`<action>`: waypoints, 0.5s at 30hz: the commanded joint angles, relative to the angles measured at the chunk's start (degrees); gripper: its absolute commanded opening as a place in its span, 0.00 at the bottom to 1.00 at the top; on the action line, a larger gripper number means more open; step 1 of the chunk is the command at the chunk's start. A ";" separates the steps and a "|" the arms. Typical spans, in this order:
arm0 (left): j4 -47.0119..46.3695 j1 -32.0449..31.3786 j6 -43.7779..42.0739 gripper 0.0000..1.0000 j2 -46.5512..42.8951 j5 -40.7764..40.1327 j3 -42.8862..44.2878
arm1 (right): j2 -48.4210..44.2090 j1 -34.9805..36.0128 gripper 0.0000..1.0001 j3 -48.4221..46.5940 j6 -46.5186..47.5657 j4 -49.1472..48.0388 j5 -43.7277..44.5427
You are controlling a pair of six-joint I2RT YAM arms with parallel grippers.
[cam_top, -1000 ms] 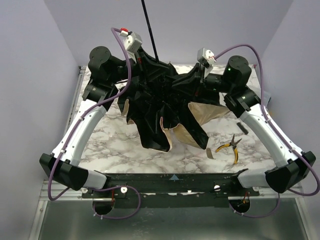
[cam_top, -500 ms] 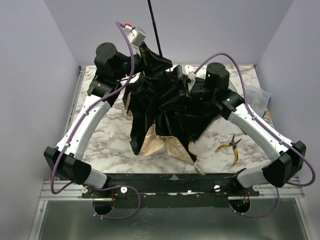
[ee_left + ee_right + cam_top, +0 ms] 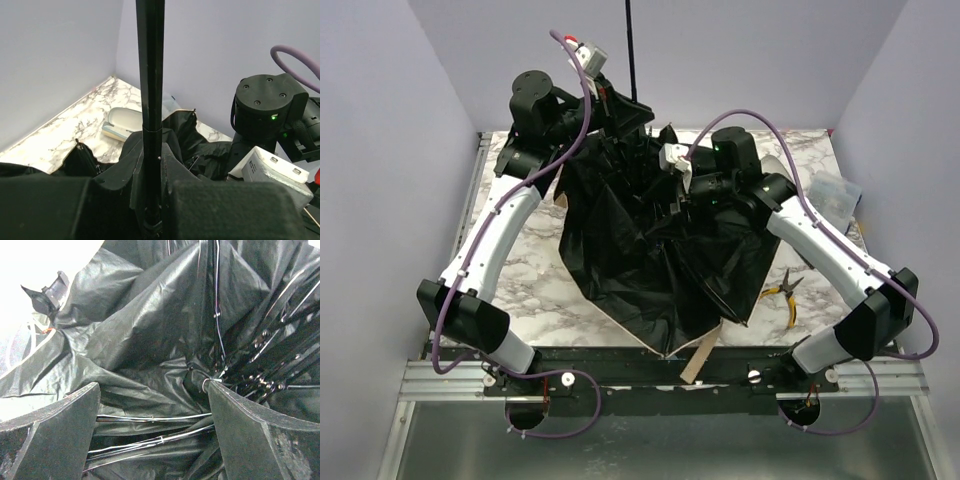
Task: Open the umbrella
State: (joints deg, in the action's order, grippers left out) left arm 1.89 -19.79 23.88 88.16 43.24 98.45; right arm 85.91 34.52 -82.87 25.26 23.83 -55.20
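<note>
1. Top external view is showing the umbrella (image 3: 655, 260) sprawling black-side-up from the bench's (image 3: 530, 285) far edge to its near edge.
2. Its shaft (image 3: 150, 75) is rising out of frame.
3. Left claw (image 3: 132, 205), blurred, is pinching the shaft.
4. Right claw (image 3: 152, 420) is gaping wide among the ribs (image 3: 260, 345).

The umbrella (image 3: 650, 250) sprawls black across the middle of the table (image 3: 525, 280), from the far edge nearly to the near one, its shaft (image 3: 630, 50) standing straight up at top centre. Bare marble lies open at lower left and in the upper right corner. The left arm (image 3: 495, 235) and right arm (image 3: 830, 250) crowd in over the canopy's upper half. Yellow pliers (image 3: 775, 293) lie just beside its right edge.
</note>
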 commanded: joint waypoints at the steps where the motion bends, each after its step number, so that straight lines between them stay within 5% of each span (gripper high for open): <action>1: -11.19 2.55 2.99 0.00 -1.96 -2.00 4.55 | 1.72 0.01 0.92 0.39 6.10 16.08 2.52; 9: -13.53 1.44 -4.69 0.00 -6.42 9.66 -3.42 | -4.03 -7.67 0.86 -1.72 -16.33 -0.11 -4.92; 15: -14.80 0.38 -4.27 0.00 -7.80 10.97 -6.82 | -8.13 -7.83 0.74 1.73 -26.72 -16.05 2.31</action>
State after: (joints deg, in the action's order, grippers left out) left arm -6.26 -18.57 19.46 83.85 51.66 92.86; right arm 81.01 26.22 -83.53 9.23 20.36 -56.80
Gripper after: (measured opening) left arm 0.125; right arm 0.801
